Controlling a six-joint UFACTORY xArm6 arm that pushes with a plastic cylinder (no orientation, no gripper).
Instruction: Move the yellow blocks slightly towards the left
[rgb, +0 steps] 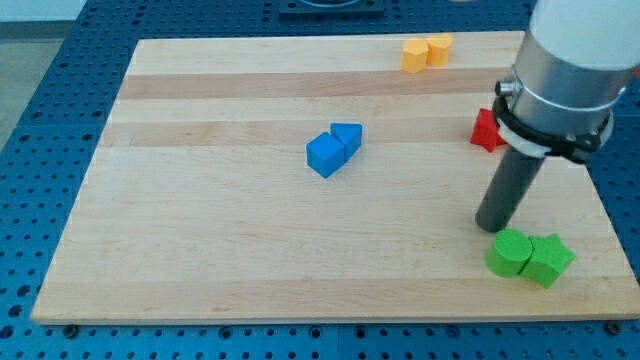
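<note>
Two yellow blocks touch each other at the view's top right of the wooden board: a left yellow block and a right yellow block. Their exact shapes are hard to make out. My tip rests on the board at the view's lower right, far below the yellow blocks. It stands just above and left of the green blocks.
A blue cube touches a blue triangular block near the board's middle. A red block is partly hidden behind the arm. A green round block and a green star-like block sit at lower right. The board ends near them.
</note>
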